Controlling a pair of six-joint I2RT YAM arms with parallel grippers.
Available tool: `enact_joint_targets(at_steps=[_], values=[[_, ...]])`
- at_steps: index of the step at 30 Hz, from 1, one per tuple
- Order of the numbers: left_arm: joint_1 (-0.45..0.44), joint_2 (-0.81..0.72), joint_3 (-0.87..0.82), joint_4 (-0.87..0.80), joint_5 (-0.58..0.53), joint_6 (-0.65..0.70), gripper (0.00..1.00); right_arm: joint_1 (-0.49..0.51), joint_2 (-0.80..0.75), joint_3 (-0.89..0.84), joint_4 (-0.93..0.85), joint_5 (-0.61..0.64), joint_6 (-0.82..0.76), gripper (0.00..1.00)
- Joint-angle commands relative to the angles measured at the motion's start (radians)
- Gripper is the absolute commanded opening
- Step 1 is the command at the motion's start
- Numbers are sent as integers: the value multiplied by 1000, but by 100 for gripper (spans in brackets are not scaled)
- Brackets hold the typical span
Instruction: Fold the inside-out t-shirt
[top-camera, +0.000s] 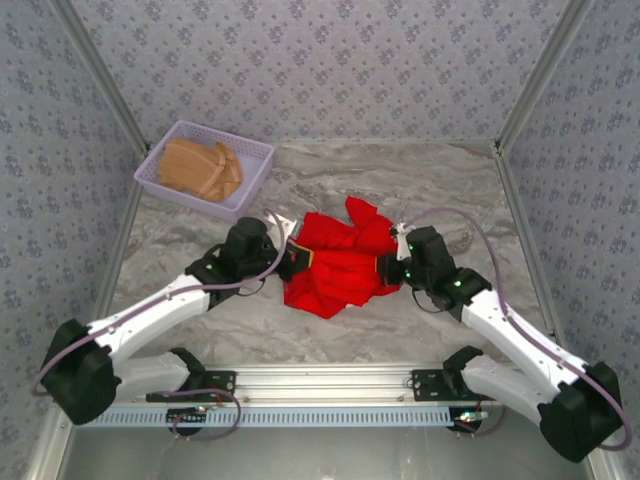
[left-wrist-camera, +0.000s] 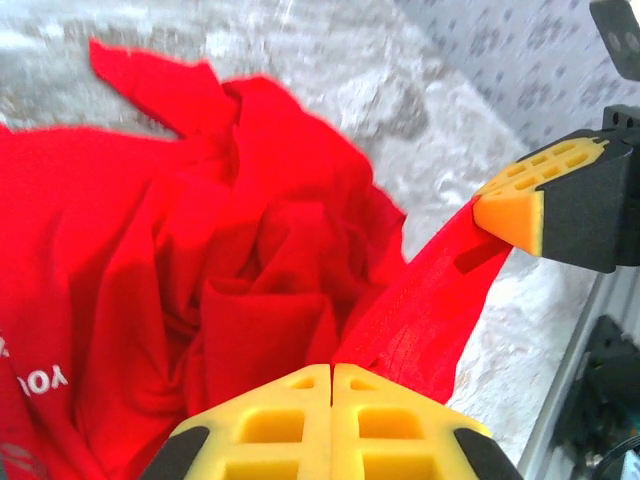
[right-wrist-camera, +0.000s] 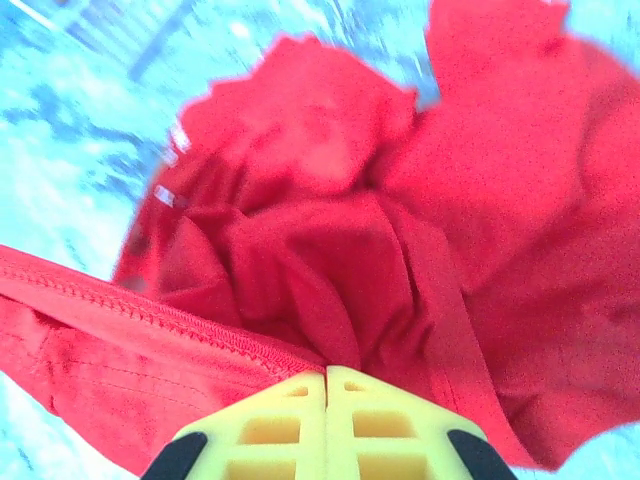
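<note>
The inside-out t-shirt (top-camera: 335, 268) lies crumpled in the middle of the top external view, a bright red heap on the grey marbled table (top-camera: 330, 345), with one flap of cloth sticking up toward the back wall. The two arms reach in from the lower corners and meet the shirt at its left and right edges. In the left wrist view the left gripper (left-wrist-camera: 331, 375) sits at the bottom centre with its yellow fingertips pressed together, pinching a fold of the red cloth. From there a taut strip of fabric runs up to the right side of the frame, where it touches the orange tip of the right gripper (left-wrist-camera: 520, 205). White lettering (left-wrist-camera: 40, 380) shows on the shirt at the lower left of that view. In the right wrist view the right gripper's yellow fingers (right-wrist-camera: 270, 425) are likewise closed on the shirt, nipping a stitched hem (right-wrist-camera: 150, 315) that stretches away to the left edge. At the upper left of the top view, well apart from the shirt, a lavender basket (top-camera: 252, 178) holds a folded tan garment (top-camera: 200, 168).
</note>
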Motion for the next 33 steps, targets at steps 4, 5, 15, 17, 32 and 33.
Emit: enact_joint_targets(at_steps=[4,5,15,17,32,33], values=[[33,18,0,18,33,-27,0,-7,-25,33,18,-20,6,0],[32,57,17,8,16,-32,0,-7,-12,30,27,-24,27,0],[-49,121,56,-152,-224,-62,57,-6,252,33,121,-70,119,0],[-148,77,12,-126,-264,-63,63,-7,269,36,123,-79,114,0],[-304,397,256,-225,-344,165,44,-16,242,9,102,-83,110,0],[-304,410,262,-227,-356,173,40,-19,237,7,99,-80,109,0]])
